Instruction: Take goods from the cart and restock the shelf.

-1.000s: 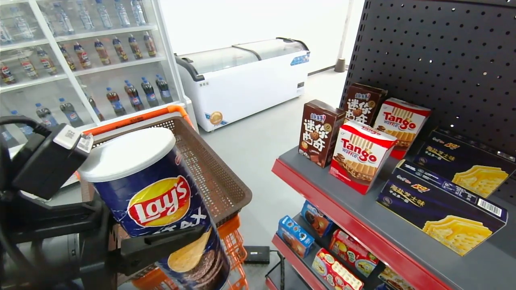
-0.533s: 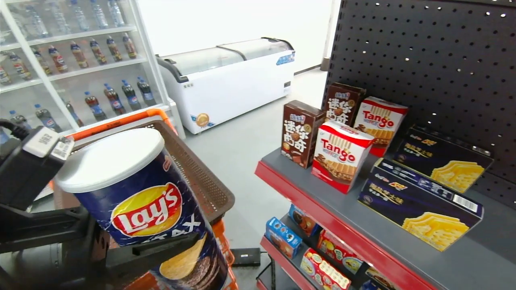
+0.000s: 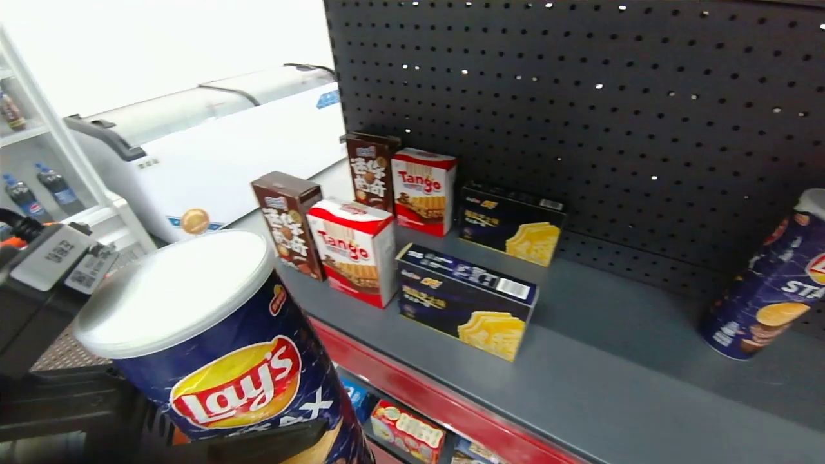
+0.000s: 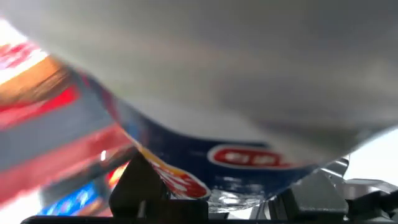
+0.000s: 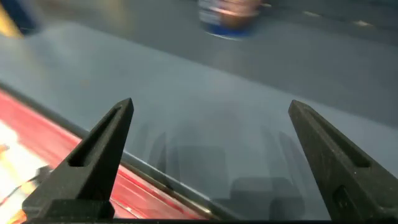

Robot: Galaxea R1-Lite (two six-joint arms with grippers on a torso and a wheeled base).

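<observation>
The chip can (image 3: 213, 348) is held at the lower left of the head frame, clamped in the jaws of the left gripper (image 4: 229, 194), short of the shelf (image 3: 612, 361). The carrying step is judged to be in hand. Next, the can should be brought over the bare grey board between the dark cracker box (image 3: 464, 299) and the second can (image 3: 767, 290) at the right edge, then stood upright. The right gripper (image 5: 211, 162) is shown in its wrist view, jaws spread wide and empty above the board, while the free gap is laid out in the head view.
</observation>
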